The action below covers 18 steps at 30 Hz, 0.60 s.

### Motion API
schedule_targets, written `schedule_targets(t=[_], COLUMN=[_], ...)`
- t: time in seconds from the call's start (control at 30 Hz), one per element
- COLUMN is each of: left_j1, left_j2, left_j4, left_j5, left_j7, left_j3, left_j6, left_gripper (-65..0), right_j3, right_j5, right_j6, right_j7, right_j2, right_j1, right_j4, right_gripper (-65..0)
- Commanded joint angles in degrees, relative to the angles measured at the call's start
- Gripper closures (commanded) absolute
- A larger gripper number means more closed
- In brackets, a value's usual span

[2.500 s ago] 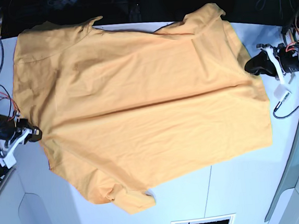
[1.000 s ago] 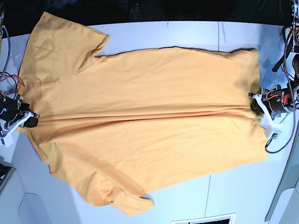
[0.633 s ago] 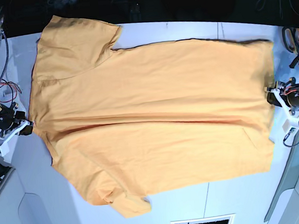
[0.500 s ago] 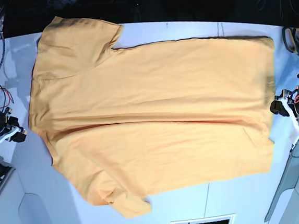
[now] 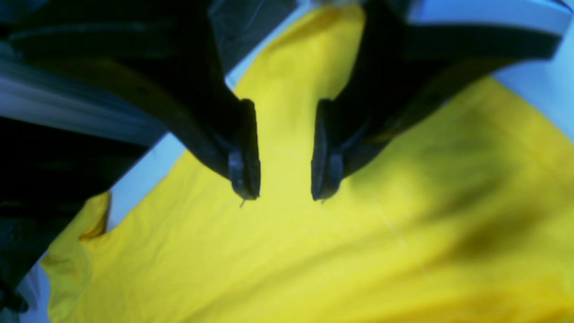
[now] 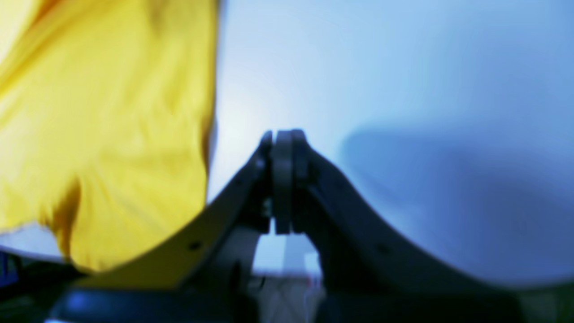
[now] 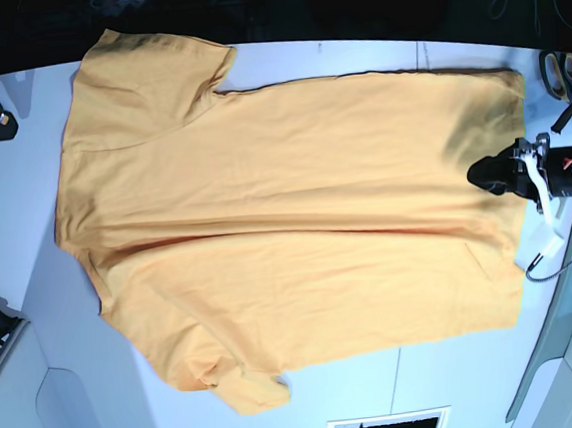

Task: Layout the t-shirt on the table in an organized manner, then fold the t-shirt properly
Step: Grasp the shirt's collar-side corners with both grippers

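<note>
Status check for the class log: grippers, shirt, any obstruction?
Left gripper open above the t-shirt, holding nothing. Right gripper shut, empty, over bare table. T-shirt spread flat. Nothing in the way.

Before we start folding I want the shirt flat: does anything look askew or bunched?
Mostly flat, but the t-shirt lies slightly skewed on the table. The near sleeve is bunched and folded on itself, and a long crease runs along the middle. No damage shows.

We could not read any text, label, brand, number or sign on anything in these three views.
</note>
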Motion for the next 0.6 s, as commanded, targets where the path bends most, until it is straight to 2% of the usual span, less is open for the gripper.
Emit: schedule_targets(t=[0.0, 0.13, 0.17, 0.23, 0.27, 0.3, 0.57], left_j1=[0.15, 6.34, 8.02, 11.26, 12.81, 14.25, 21.51], left_j2=[-1.38, -1.22, -1.25, -1.22, -1.25, -1.22, -1.22], left_j4=[2.08, 5.81, 6.23, 6.62, 6.62, 6.62, 6.62], left_j5=[-1.38, -1.75, -1.75, -1.92, -2.43, -3.04, -3.61], left_j7=[-0.98, -0.96, -0.96, -0.98, -0.96, -0.96, -0.94], left_j3=[-2.34, -9.64, -11.58, -15.21, -16.96, -18.56, -28.20], left_j6=[-0.49, -0.49, -0.49, -0.49, -0.49, -0.49, -0.49], left_gripper=[-23.2, -23.5, -25.4, -30.1, -31.9, -32.5, -32.5], right_j3=[0.37, 0.35, 0.37, 0.35, 0.17, -0.07, -8.15], right_j5=[1.40, 1.62, 1.57, 1.60, 1.62, 1.57, 0.68], right_j6=[0.46, 0.68, 0.79, 0.79, 0.85, 0.87, 0.87], right_j7=[1.01, 1.01, 0.98, 1.01, 1.03, 1.05, 1.03], right_j2=[1.16, 0.96, 0.79, 0.22, -0.11, -0.48, -3.87], right_j1=[-0.63, -3.04, -3.04, -3.02, -2.99, -2.89, -2.89], right_j4=[1.03, 1.01, 1.01, 1.01, 1.01, 1.01, 1.01], right_gripper=[0.0, 0.0, -0.3, -16.0, -21.5, -23.7, -23.8])
